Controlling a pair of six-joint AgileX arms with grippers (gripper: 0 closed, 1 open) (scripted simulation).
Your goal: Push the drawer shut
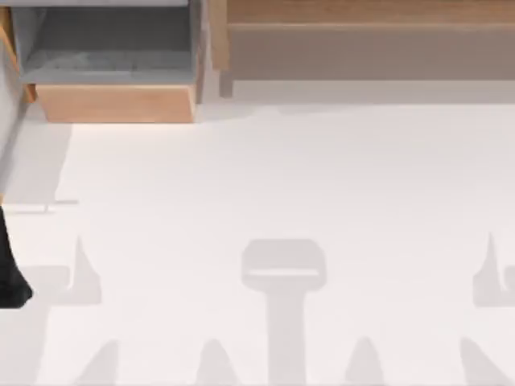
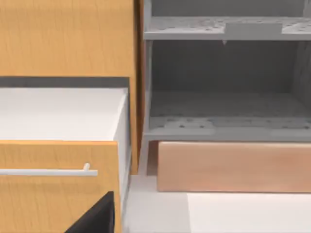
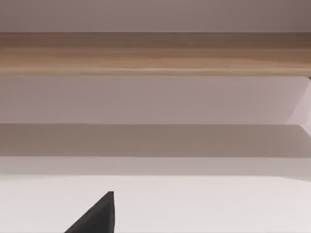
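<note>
Drawer pos: drawer (image 1: 117,103) at far-left of tabletop (image 1: 282,185), pulled out toward near edge; white interior exposed behind orange-wood front.
Why so: stands open, so front panel faces the arms; flat face offers a broad push surface, light bar handle on it.
Neighbours: long wooden shelf slab (image 1: 362,12) to its right, apart from it; grey open shelf unit just beside drawer in left wrist view, not the target.
Left arm: dark part (image 1: 12,273) at left edge, near drawer; wrist cam looks at front panel, so prob. lined up for approach.
Left tool (image 2: 95,218): no contact; spread or pressed together, cannot tell.
Right tool (image 3: 97,216): parked low over tabletop, facing shelf slab; state cannot tell.
Stage: push not yet begun.
</note>
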